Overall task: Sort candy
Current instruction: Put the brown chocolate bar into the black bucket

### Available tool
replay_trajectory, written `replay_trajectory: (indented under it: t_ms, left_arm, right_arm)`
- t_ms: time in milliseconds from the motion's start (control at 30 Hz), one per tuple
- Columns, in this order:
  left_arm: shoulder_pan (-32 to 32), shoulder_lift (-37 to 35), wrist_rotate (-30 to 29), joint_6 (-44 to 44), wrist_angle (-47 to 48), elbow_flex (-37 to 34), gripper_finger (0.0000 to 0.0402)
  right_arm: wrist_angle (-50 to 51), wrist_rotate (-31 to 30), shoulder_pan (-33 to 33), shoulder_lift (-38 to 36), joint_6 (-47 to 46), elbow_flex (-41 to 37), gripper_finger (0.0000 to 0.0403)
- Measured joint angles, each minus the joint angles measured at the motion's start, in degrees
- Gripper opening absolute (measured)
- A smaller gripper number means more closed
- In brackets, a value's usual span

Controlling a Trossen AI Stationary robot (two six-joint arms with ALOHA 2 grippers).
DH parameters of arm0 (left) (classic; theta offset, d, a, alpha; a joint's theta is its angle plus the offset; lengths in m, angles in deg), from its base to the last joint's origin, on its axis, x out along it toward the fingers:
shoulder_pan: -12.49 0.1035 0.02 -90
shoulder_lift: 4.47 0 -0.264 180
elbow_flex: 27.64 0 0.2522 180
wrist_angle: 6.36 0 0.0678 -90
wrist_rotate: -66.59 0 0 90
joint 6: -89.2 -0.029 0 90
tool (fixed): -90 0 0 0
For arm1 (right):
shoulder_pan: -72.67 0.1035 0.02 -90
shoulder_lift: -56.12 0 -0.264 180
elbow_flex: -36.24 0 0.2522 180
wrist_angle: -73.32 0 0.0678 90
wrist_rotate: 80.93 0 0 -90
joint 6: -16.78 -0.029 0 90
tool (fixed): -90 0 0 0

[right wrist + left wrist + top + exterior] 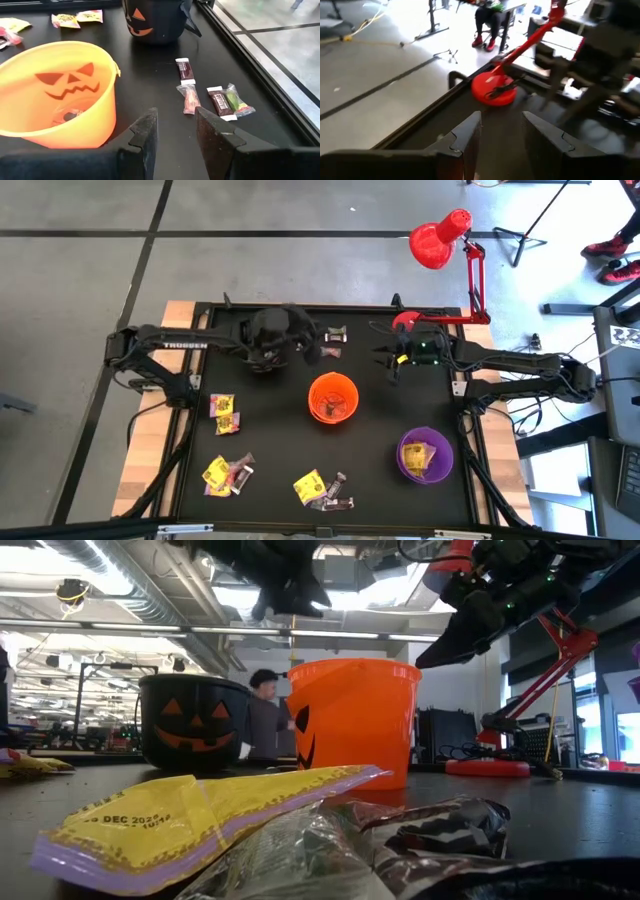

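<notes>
Candy lies in loose groups on the black table: a few dark and clear-wrapped pieces (pixel 210 97) near the far edge beside the black cup (pixel 268 350), and yellow and dark pieces at the left (pixel 225 408) and along the near edge (pixel 322 490). My left gripper (pixel 310 348) hangs open in the air just right of the black cup, nothing between its fingers (pixel 470 135). My right gripper (pixel 388 360) hangs open above the table, right of the far pieces and beyond the orange cup (pixel 333 398), its fingers (pixel 145 135) holding nothing.
The orange cup holds a dark piece (pixel 67 116); a purple cup (pixel 425 455) at the near right holds yellow candy. A red lamp's base (pixel 494 90) stands at the far right corner. A raised rim (pixel 300 307) rings the table.
</notes>
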Motion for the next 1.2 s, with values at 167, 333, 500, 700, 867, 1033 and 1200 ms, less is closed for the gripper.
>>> replay_trajectory:
  t_ms: [167, 333, 500, 700, 867, 1033, 1200]
  left_arm:
    - [4.9, 3.0, 4.4, 0.0, 1.6, 0.0, 0.0133]
    - [8.7, 9.1, 9.8, -3.2, 1.6, 0.0, 0.0133]
    - [11.7, 13.7, 12.4, -9.0, 4.1, 0.0, 0.0133]
    - [13.9, 15.1, 14.3, -14.3, 10.1, 0.0, 0.0133]
    - [14.2, 15.0, 14.3, -17.3, 12.8, 0.0, 0.0133]
    - [14.1, 15.1, 14.3, -18.3, 14.6, 0.0, 0.0133]
    - [13.9, 16.0, 13.4, -19.7, 15.1, 0.0, 0.0135]
  right_arm:
    - [0.0, 0.0, 0.0, 0.0, 0.8, 0.0, 0.0127]
    - [0.0, 0.0, 0.0, 0.0, 0.9, 0.0, 0.0127]
    - [0.0, 0.0, 0.0, 0.0, 0.4, 0.0, 0.0127]
    - [0.0, 0.0, 0.0, 0.0, -1.0, 0.0, 0.0127]
    - [-0.1, 0.0, 0.0, 0.0, -3.1, 0.0, 0.0127]
    - [-0.1, 0.0, 0.0, 0.0, -5.6, 0.0, 0.0127]
    - [-0.2, 1.1, 0.0, 0.0, -8.0, 0.0, 0.0127]
